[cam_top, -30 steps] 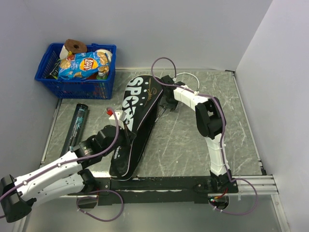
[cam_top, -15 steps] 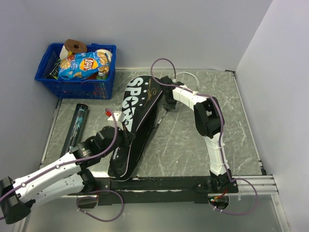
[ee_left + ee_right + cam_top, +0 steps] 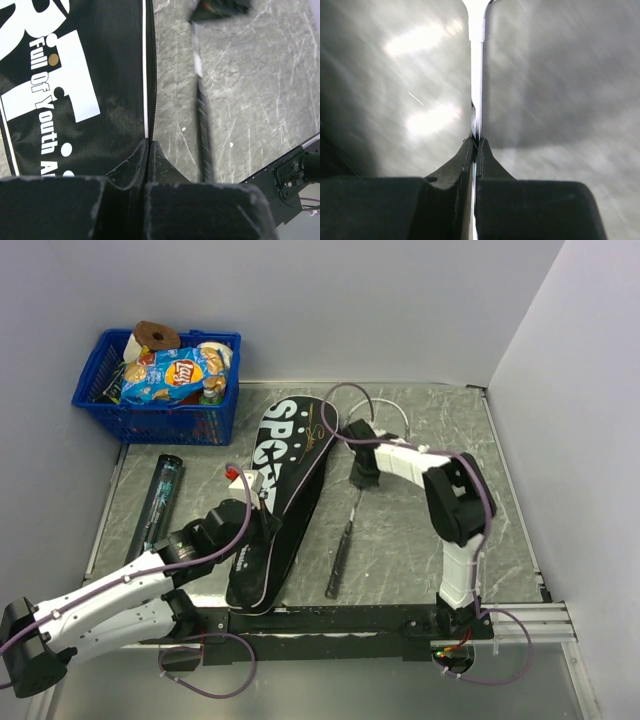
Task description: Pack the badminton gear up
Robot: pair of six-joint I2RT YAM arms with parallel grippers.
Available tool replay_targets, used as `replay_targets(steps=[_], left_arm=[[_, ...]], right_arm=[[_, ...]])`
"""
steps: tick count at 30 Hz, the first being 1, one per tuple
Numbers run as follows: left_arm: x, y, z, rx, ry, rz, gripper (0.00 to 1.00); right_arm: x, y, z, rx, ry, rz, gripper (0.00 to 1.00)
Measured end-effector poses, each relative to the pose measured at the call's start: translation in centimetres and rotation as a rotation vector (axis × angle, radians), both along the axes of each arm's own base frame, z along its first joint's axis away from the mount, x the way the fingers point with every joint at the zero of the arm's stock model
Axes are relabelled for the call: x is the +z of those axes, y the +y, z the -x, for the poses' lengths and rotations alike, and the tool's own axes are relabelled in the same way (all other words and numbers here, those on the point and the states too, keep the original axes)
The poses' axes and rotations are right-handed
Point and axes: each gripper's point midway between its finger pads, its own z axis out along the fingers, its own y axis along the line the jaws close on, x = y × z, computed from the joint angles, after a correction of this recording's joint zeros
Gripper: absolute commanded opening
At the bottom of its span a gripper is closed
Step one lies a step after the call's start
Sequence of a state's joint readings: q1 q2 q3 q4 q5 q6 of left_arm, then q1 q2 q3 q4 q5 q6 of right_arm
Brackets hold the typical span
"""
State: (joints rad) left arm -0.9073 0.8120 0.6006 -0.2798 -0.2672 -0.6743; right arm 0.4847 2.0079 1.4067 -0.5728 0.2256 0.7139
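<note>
currently right gripper (image 3: pixel 362 478) is clenched on the thin white shaft of one racket (image 3: pixel 340 560), up near the head end. the black handle trails toward the near table edge, just right of the bag (image 3: pixel 290 455). left gripper (image 3: pixel 148 150) is pinched tight on the bag's zip edge, low on its right side. the tube (image 3: pixel 160 495) lies well apart on the left, below the blue basket (image 3: pixel 200 415). can't see a second racket in any view.

risks as i read them:
- the grip is on a skinny round shaft with a long handle hanging off it. the racket could swivel or slide in the jaws on any quick move, and the right wrist view is already smeared.
- the handle tip looks low, so it could drag on the table (image 3: pixel 420 550) and lever the shaft out.
- the left pinch holds only the seam. can't tell if the mouth is actually open. if not, the racket snags on the zip or shoves the whole bag.
- a hard pull on the seam shifts the bag rather than opening it.
- the wrists are near each other by the bag, so they could clash during insertion.
</note>
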Motion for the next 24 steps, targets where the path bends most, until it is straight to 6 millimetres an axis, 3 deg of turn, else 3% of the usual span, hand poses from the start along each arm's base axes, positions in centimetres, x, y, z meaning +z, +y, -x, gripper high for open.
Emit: replay_targets(steps=[5, 10, 14, 17, 24], left_arm=[[0.1, -0.4, -0.4, 0.002, 0.01, -0.013, 0.01], [1.0, -1.2, -1.2, 0.005, 0.009, -0.012, 0.01], [1.6, -1.8, -1.6, 0.005, 0.007, -0.009, 0.01], [1.9, -2.3, -2.0, 0.005, 0.008, -0.01, 0.01], [2.4, -3.2, -2.9, 0.01, 0.011, -0.017, 0.01]], right_arm=[[0.3, -2.9, 5.4, 0.022, 0.046, 0.035, 0.0], [2.8, -3.8, 8.2, 0.058, 0.007, 0.024, 0.0], [5.9, -3.4, 10.0, 0.104, -0.072, -0.021, 0.0], [7.1, -2.6, 11.9, 0.15, -0.105, -0.045, 0.0], [6.6, -0.3, 17.4, 0.279, -0.065, -0.055, 0.0]])
